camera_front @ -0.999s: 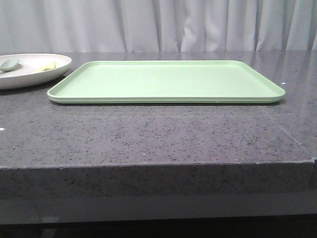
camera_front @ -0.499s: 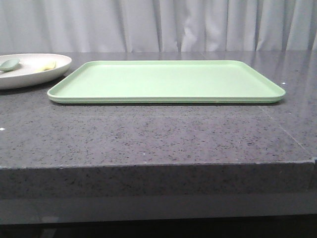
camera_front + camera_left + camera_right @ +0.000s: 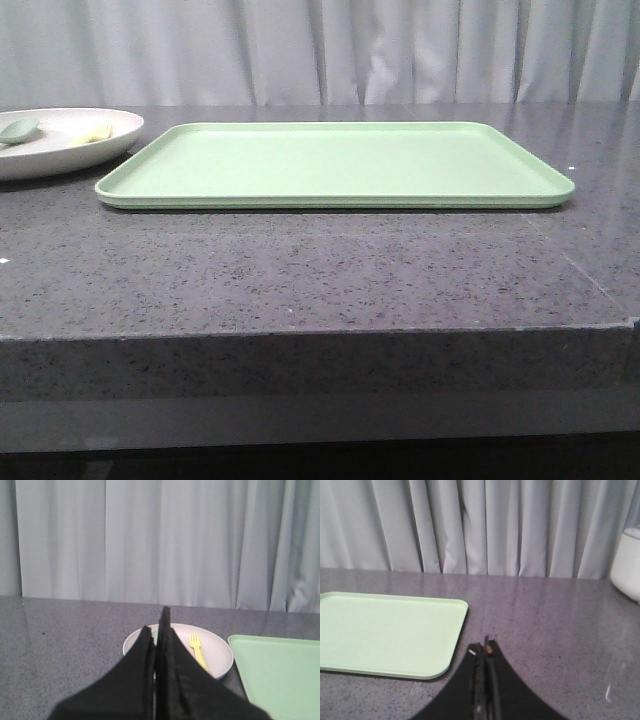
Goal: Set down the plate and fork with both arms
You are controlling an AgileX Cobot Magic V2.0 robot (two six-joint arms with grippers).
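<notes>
- Nothing of the task looks done yet: the plate (image 3: pixel 62 140) sits on the counter (image 3: pixel 300 280) just off the left end of the green tray (image 3: pixel 335 165), and the tray's surface is bare in both the front and right wrist views.
- The fork (image 3: pixel 198 650) lies inside the plate, yellow, tines pointing away from the left wrist camera; a pale grey-green spoon (image 3: pixel 18 129) rests in the plate too (it is no part of the task).
- Left tool (image 3: pixel 159 630): fingers pressed together, holding nothing. It hangs in front of the plate, its tips reaching past the plate's far rim in the wrist view; whether it touches I cannot tell. The fork lies just to one side of the fingers.
- Right tool (image 3: pixel 484 650): also closed and empty, over bare counter beside the tray's right end, well apart from plate and fork.
- Still left, as I judge it: grasp both items and set them in place, presumably on the tray.
</notes>
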